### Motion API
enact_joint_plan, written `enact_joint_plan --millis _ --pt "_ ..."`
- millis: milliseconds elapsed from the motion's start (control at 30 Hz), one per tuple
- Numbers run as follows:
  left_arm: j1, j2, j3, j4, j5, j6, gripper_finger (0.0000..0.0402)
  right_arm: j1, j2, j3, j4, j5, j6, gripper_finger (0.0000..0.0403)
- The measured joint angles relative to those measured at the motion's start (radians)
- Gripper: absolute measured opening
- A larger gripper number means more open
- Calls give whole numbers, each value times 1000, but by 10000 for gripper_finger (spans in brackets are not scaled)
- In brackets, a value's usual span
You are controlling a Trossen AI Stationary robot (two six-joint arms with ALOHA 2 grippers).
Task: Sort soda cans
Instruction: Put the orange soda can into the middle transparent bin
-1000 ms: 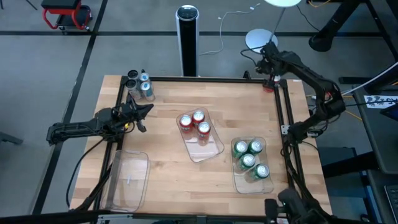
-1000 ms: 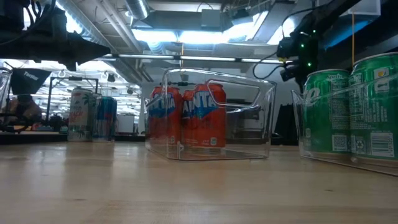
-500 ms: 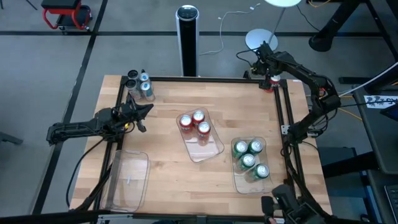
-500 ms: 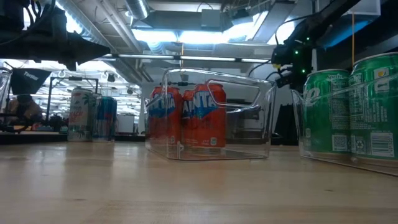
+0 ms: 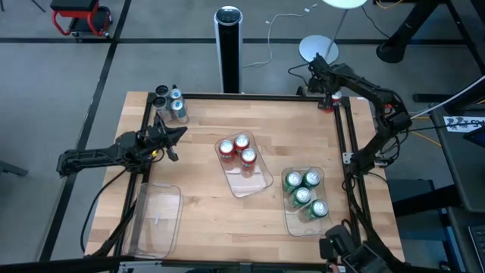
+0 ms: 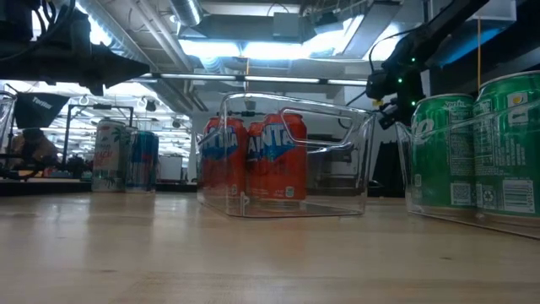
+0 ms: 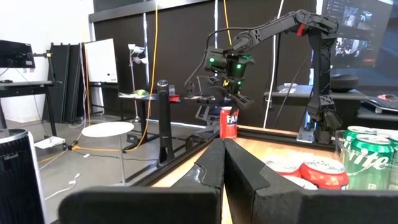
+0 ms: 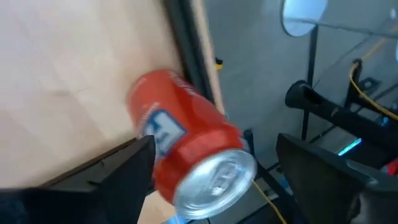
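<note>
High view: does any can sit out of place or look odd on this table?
Yes. One red can stands alone at the table's far right corner, beside the frame rail, away from the three red cans in the middle tray. The right pincer is open around it. Nothing looks spilled or dented.
</note>
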Motion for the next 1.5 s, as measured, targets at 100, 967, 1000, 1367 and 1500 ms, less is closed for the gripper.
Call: enact_joint_plan --millis 100,967,1000,1367,1500 --pt "0 0 0 -1 0 1 0 2 1 0 -22 -17 -21 326" --pt "0 0 0 -11 0 4 0 19 5 0 -118 -52 -45 319" --pt "0 0 0 -12 0 3 0 19 5 0 -127 -55 -56 319" --pt "0 0 0 -12 0 5 0 75 8 -2 -204 -116 -84 319" --pt "0 0 0 -11 0 5 0 108 8 -2 -245 -133 -85 319"
